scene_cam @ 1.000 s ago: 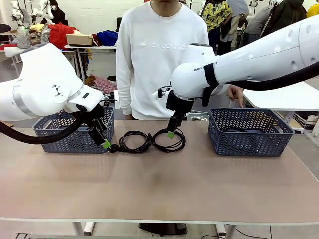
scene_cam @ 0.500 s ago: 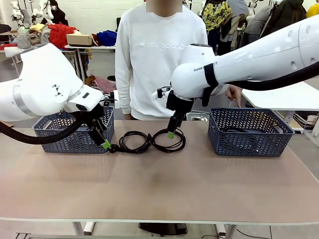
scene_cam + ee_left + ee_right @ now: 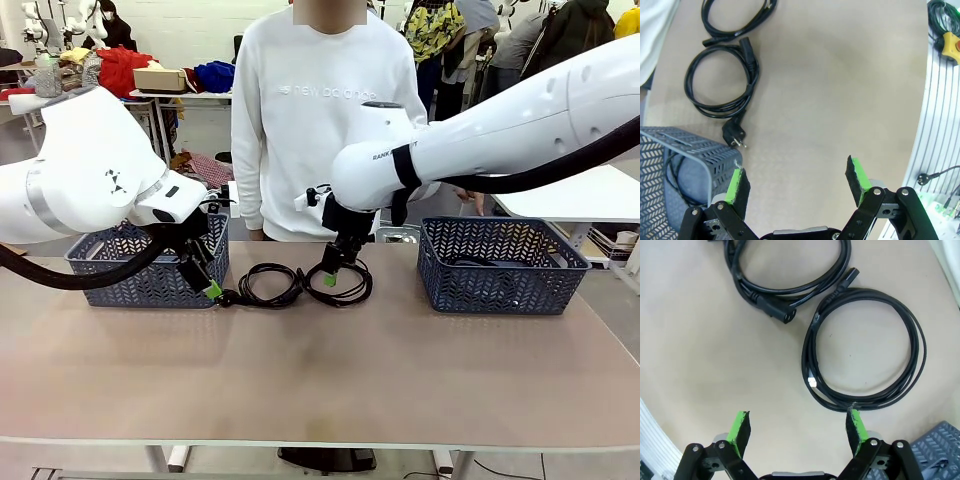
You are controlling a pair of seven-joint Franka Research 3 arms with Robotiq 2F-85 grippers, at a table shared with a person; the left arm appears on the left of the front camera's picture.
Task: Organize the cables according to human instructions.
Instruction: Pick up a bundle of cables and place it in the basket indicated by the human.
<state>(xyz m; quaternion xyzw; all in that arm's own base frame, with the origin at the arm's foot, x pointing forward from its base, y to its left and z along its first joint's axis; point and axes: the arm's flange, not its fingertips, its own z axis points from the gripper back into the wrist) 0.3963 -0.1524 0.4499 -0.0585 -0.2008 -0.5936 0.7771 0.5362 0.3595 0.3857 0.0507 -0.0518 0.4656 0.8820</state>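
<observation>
Two black coiled cables lie on the table in front of the human (image 3: 320, 110) in the white sweatshirt. The left cable (image 3: 268, 285) (image 3: 722, 82) has a chunky plug pointing at the left basket. The right cable (image 3: 345, 287) (image 3: 865, 350) is thinner, with a small white tag. My right gripper (image 3: 328, 272) (image 3: 797, 425) hangs open just above the near-left edge of the right cable, nothing between its fingers. Beside the left basket's corner my left gripper (image 3: 207, 280) (image 3: 796, 177) stands open, a short way from the left cable's plug.
A blue-grey basket (image 3: 150, 270) (image 3: 690, 150) sits at the left with a dark cord inside. A matching basket (image 3: 500, 280) stands at the right, also with something dark in it. The person's hand (image 3: 470, 192) hovers behind the right basket. The near half of the table is bare.
My right gripper has moved left and lower, down toward the right cable. The left arm has stayed put.
</observation>
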